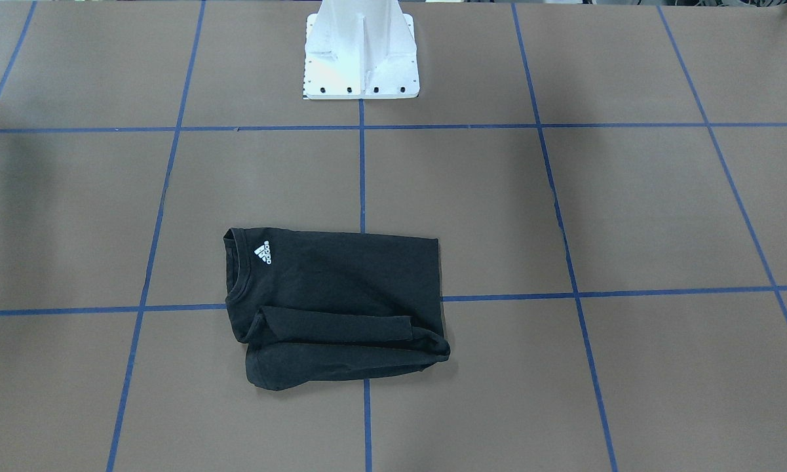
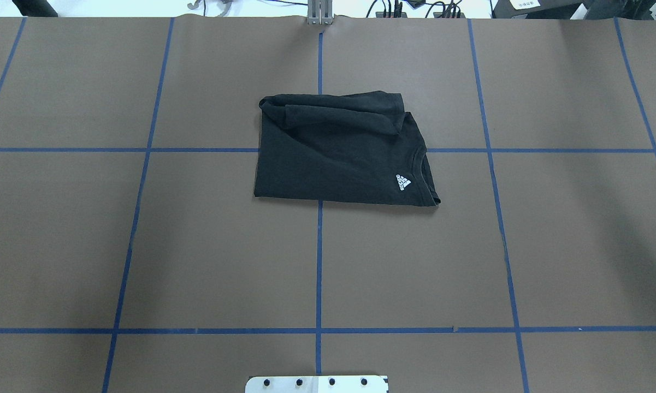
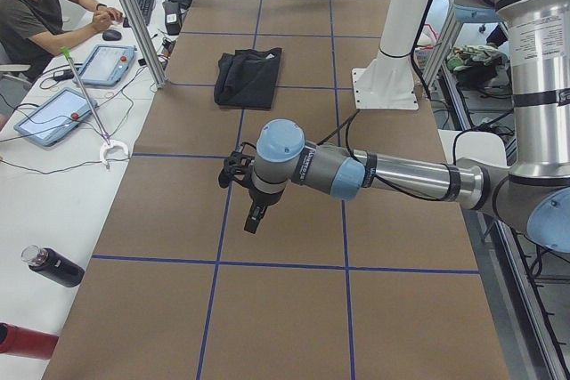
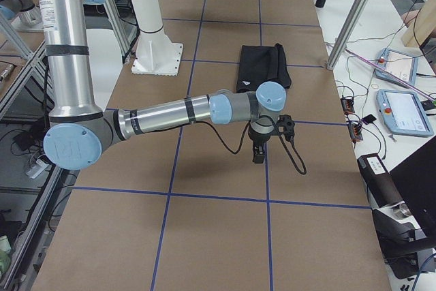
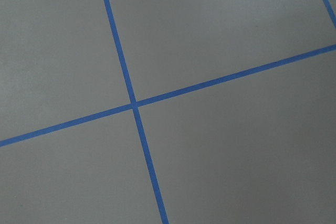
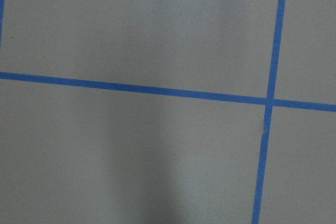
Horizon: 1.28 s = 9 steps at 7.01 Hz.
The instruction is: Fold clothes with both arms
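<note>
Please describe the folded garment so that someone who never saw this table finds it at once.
Start from the brown table divided by blue tape lines, with the white mounting base at the robot's edge. Straight out from that base, across the central tape line, lies the folded black T-shirt. Dark against the brown, it bears a small white three-stripe logo beside its collar.

You get two steep downward views of the table (image 2: pixel 196 245), one from behind the robot and one facing it, sharing the T-shirt (image 2: pixel 338 153) and white base (image 1: pixel 360 52). The end cameras look along the table; both wrist cameras hang close over crossings of blue tape (image 5: pixel 134 103).
</note>
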Each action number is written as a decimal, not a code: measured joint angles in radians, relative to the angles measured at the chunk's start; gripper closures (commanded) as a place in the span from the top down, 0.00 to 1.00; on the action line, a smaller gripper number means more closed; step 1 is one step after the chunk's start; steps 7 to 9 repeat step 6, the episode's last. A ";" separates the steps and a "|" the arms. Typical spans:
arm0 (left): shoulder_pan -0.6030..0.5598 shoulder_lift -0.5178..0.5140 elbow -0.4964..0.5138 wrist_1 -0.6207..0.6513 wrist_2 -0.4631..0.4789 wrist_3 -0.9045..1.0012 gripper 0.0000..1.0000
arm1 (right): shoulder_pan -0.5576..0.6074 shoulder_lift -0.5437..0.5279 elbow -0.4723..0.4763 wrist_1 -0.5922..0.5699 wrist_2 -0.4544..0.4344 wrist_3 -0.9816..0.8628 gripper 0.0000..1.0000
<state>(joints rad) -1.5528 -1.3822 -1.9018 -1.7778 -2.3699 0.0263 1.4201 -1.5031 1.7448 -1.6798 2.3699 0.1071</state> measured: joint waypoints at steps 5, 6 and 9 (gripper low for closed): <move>-0.002 -0.004 0.000 0.001 0.003 -0.003 1.00 | 0.001 -0.008 0.002 0.002 -0.040 -0.001 1.00; -0.002 -0.004 0.000 0.001 0.003 -0.003 1.00 | 0.001 -0.012 0.005 0.002 -0.049 -0.001 1.00; -0.002 -0.004 0.000 0.001 0.003 -0.003 1.00 | 0.001 -0.012 0.005 0.002 -0.049 -0.001 1.00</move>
